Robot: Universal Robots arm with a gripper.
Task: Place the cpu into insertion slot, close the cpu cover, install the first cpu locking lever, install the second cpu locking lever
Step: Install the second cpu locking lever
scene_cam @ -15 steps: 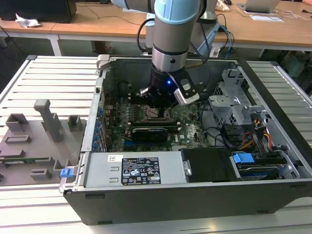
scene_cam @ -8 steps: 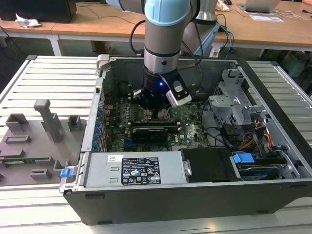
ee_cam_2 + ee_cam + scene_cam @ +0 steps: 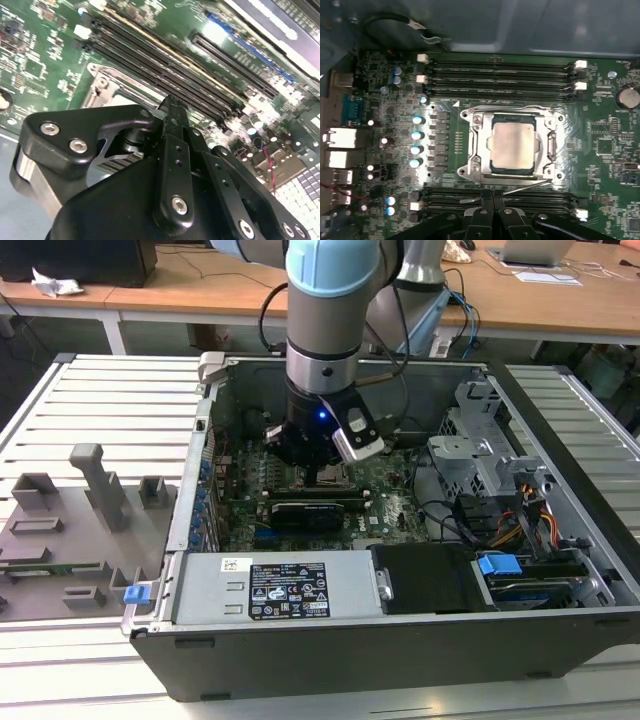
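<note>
The cpu [image 3: 512, 145] lies flat in the socket on the green board [image 3: 610, 150], its pale metal top facing up. The cpu cover [image 3: 481, 145] is down around it, a silvery frame. One thin locking lever [image 3: 510, 108] runs flat along the socket's far edge. A second lever [image 3: 520, 188] runs slanted along the near edge, right at my fingertips. My gripper [image 3: 492, 196] is shut, its black fingers pressed together against that slanted lever; I cannot tell whether the lever is clamped. In the exterior view my gripper [image 3: 316, 462] hangs low inside the open computer case. The second wrist view has my gripper [image 3: 170, 102] beside the socket corner [image 3: 102, 82].
Black memory slots [image 3: 500, 75] flank the socket on both sides. A power supply [image 3: 270, 590] sits at the case front, with a drive cage [image 3: 480, 445] and cables [image 3: 520, 525] at the exterior view's right. A grey fixture plate [image 3: 80, 530] lies outside the case on the left.
</note>
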